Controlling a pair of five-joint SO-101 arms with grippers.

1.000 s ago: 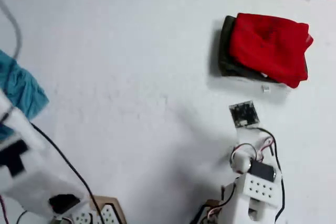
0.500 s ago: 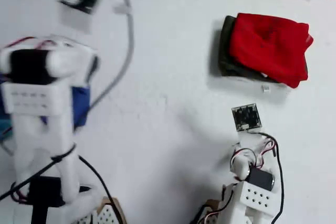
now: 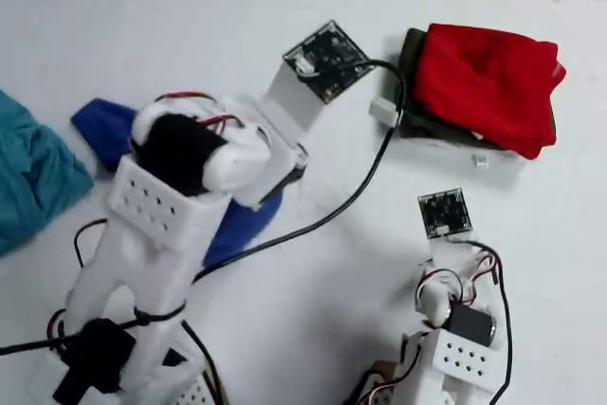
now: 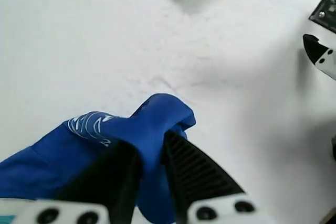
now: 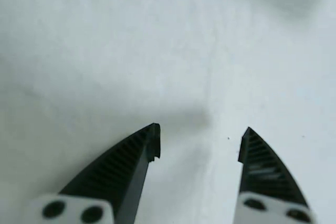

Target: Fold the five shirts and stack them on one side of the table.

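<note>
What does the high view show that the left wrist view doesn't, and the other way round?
High view, not left wrist: the folded red shirt on top of a dark folded one, and the crumpled teal shirt at the table's edge.
Left wrist, not high: the left gripper shut on a bunched fold of the blue shirt, and the white print on that shirt.
Both: the blue shirt lying on the white table.
</note>
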